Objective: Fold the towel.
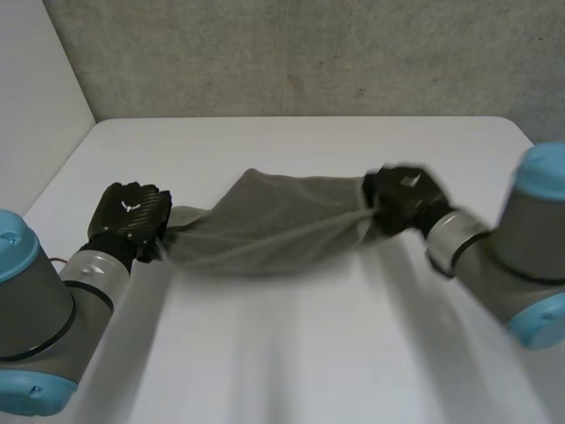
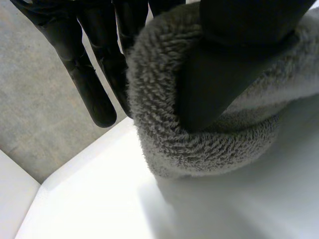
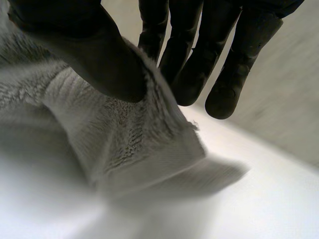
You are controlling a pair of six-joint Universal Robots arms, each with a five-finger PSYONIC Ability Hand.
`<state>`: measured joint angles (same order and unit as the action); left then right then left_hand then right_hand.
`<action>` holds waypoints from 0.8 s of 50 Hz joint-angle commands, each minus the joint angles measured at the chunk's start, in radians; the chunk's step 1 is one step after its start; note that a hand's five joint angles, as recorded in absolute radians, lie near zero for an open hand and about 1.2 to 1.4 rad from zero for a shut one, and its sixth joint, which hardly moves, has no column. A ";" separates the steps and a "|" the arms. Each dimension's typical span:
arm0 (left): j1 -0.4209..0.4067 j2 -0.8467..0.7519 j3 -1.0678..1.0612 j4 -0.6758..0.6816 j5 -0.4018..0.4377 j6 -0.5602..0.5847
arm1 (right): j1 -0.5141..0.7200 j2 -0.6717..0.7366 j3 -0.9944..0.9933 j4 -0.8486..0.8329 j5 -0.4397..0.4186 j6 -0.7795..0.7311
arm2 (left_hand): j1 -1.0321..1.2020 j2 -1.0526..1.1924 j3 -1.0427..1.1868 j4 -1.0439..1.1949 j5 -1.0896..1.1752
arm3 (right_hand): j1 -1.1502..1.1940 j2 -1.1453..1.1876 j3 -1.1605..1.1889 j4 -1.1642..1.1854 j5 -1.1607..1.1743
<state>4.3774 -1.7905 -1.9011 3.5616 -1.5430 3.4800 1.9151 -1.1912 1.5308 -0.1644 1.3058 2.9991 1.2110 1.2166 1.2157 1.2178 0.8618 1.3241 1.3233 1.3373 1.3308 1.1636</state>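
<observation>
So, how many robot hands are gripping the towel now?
2. The left hand pinches the grey towel at one end and the right hand pinches the opposite end. The towel stretches between them.

Towel (image 1: 274, 221): grey terry with a thick looped pile. You have it strung sideways between the left hand (image 1: 132, 212) and the right hand (image 1: 402, 199). Each end is gathered tight and pinched there. The middle fans wider, creased lengthwise, and its lower edge sags over the mid worktop (image 1: 309, 353). You cannot tell whether it touches.
</observation>
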 commanded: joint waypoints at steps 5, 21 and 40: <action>-0.006 0.132 0.082 -0.003 0.001 -0.012 | -0.116 -0.364 -0.173 0.179 -0.105 0.055 | 0.185 0.180 0.181 0.178 0.360 | 0.072 0.073 0.059 0.065 0.058; -0.015 0.229 0.452 -0.181 -0.002 -0.041 | -0.179 -0.213 -0.675 0.546 -0.094 -0.164 | 0.185 0.180 0.181 0.178 0.360 | 0.072 0.073 0.059 0.065 0.058; 0.011 -0.325 0.878 -0.296 0.052 0.010 | 0.034 0.209 -0.811 0.311 0.127 -0.322 | 0.185 0.180 0.181 0.178 0.360 | 0.072 0.073 0.059 0.065 0.058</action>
<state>4.3833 -2.0272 -1.1889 3.2412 -1.4927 3.4672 1.9030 -1.0683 0.8024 0.3331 1.3540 2.6746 1.2120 1.2166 1.2158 1.2180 0.8619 1.3250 1.3376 1.3420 1.3308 1.1692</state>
